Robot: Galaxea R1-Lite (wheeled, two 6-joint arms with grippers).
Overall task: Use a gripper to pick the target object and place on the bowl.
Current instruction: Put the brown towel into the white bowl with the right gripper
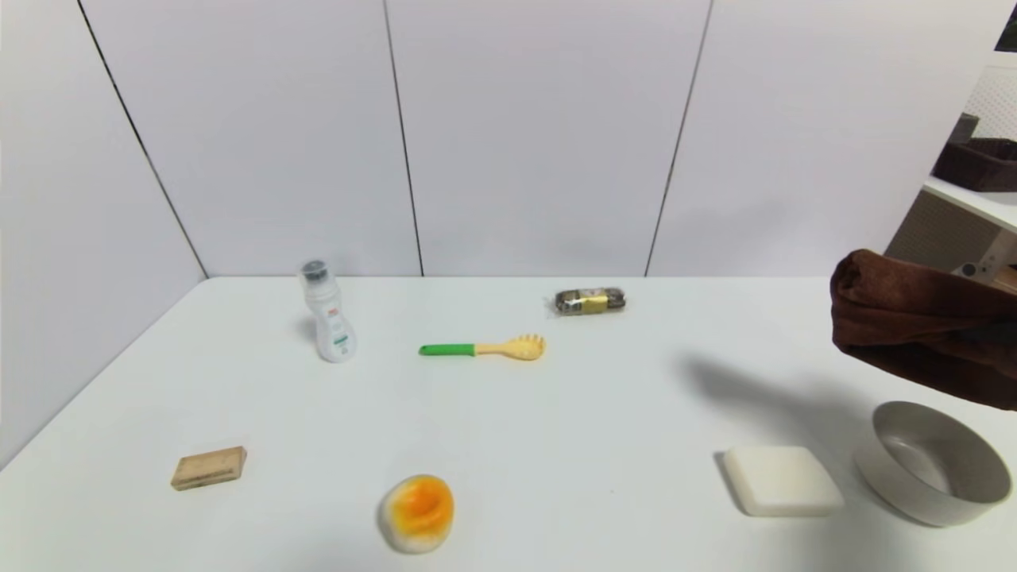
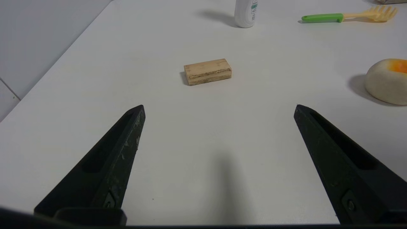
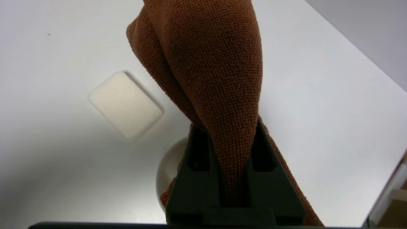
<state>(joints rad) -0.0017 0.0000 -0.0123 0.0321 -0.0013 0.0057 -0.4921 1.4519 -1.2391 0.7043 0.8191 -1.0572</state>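
Right gripper (image 3: 233,133) – one towel (image 3: 210,63) above one bowl (image 1: 933,477).

Left gripper (image 2: 219,108) spread wide above table (image 2: 79,95), facing wooden block (image 2: 207,71).

In the head view we lose the dark brown terry towel bundle (image 1: 914,326) past the right edge, and it covers the right gripper (image 3: 231,133) holding it. From the right wrist, towel and black fingers (image 3: 197,156) hide nearly all of the round off-white bowl (image 3: 168,165). From the left wrist, the white plastic bottle (image 2: 245,14) and the cream-and-orange rounded object (image 2: 386,81) are cropped.
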